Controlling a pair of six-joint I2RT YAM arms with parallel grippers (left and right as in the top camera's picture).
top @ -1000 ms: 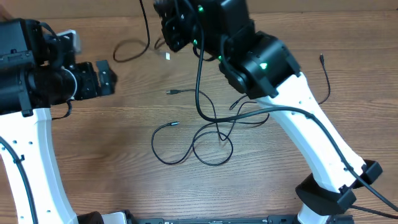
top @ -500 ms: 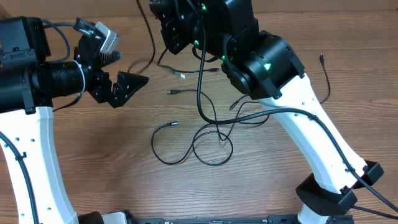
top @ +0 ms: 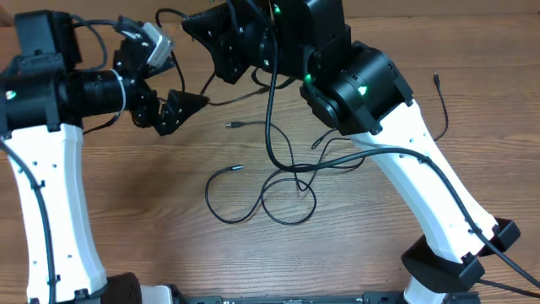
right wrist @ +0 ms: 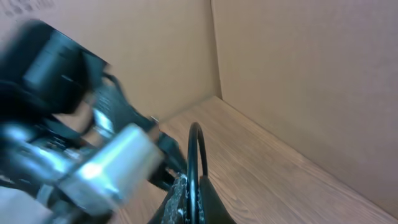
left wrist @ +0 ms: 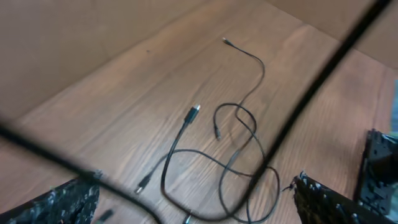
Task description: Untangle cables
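Several thin black cables (top: 287, 181) lie tangled on the wooden table; the tangle also shows in the left wrist view (left wrist: 233, 155). My right gripper (top: 224, 46) is at the back and raised. In the right wrist view it (right wrist: 196, 190) is shut on one black cable (right wrist: 195, 149), which hangs down (top: 269, 110) to the tangle. My left gripper (top: 173, 76) is open and empty, up in the air just left of the right gripper. In its wrist view the open jaws (left wrist: 196, 190) frame the tangle below, and a blurred cable (left wrist: 311, 87) crosses in front.
A separate thin cable (top: 443, 105) lies at the far right. A loose plug end (top: 234, 125) lies left of the hanging cable, and another end (top: 236, 168) lies lower. Cardboard walls (right wrist: 298, 74) close off the back. The right arm (top: 422, 169) spans the right side.
My left gripper has turned and moved up and right toward the right gripper. The cable loop that lay at the back has been pulled up off the table.
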